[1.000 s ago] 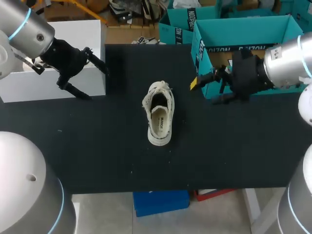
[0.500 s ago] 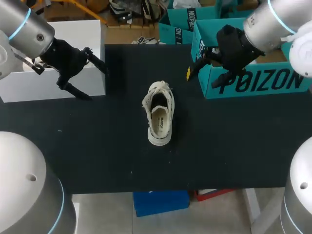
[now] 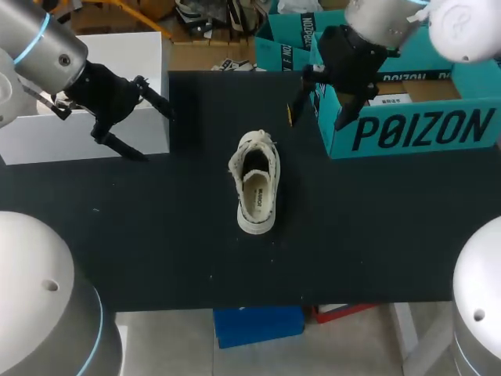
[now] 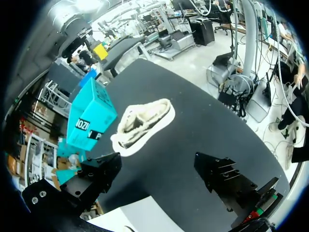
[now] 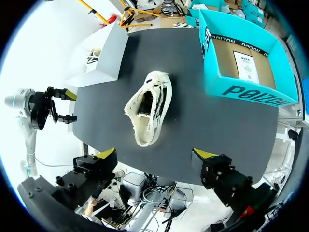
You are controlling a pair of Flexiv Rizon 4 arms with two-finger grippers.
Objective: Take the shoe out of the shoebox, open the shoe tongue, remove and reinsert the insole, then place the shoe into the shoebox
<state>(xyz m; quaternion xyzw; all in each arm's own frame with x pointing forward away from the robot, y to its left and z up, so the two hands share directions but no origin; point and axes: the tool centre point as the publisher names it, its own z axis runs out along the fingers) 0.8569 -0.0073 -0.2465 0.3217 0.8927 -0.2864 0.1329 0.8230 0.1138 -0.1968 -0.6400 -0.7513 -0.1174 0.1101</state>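
Note:
A cream low-top shoe (image 3: 254, 184) lies on the black table, toe toward the far edge, its insole showing inside. Right of it stands the open teal shoebox (image 3: 407, 133), with only a paper sheet on its cardboard floor. My right gripper (image 3: 315, 117) hangs open and empty above the box's left end. In its own view the shoe (image 5: 147, 106) is ahead of the right gripper (image 5: 154, 155), and the shoebox (image 5: 244, 92) is off to one side. My left gripper (image 3: 156, 136) stays open and empty at the far left. Its view shows the left gripper (image 4: 159, 176), the shoe (image 4: 142, 121) and the shoebox (image 4: 89, 118).
A white box (image 3: 133, 55) stands at the table's back left, under and behind my left gripper; it shows again as the white box (image 5: 104, 60). The black tabletop (image 3: 156, 235) runs bare in front of the shoe to the near edge.
My right arm has swung up and to the left, from in front of the shoebox to above its left end, uncovering the box's front. The left arm and the shoe have not moved.

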